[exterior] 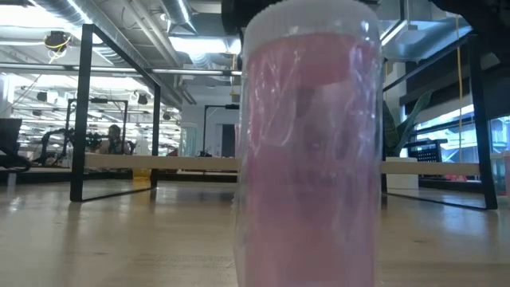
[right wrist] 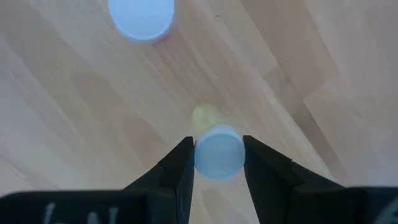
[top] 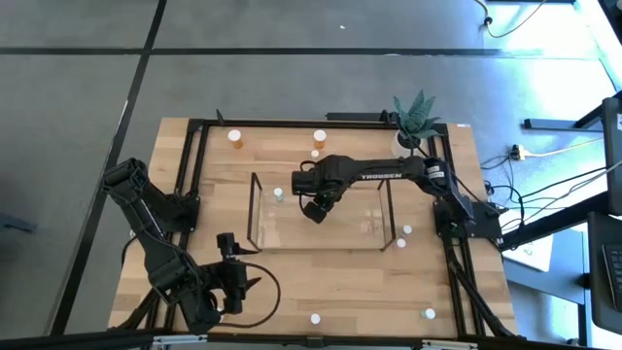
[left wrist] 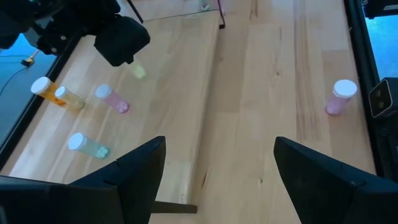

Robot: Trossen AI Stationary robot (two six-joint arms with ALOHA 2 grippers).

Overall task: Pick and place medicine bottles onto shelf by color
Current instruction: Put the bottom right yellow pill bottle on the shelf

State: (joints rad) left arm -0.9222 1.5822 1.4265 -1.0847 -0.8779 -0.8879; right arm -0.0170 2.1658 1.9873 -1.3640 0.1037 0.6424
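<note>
Low view: wooden table [exterior: 119, 239], bright workshop beyond.

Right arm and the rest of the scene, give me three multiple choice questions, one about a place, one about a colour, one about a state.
1. The right gripper is
A. over the shelf
B. beside the plant
C. off the table

2. The big bottle filling the low view is
A. orange
B. pink
C. green

3. The left gripper is
A. open and empty
B. shut on a bottle
C. clamped on the shelf

Answers:
1 A: the high view shows it inside the shelf's outline, gripping a yellowish bottle.
2 B: its body is pink under a white cap.
3 A: its wrist view shows wide-spread fingers with only bare wood between them.
</note>
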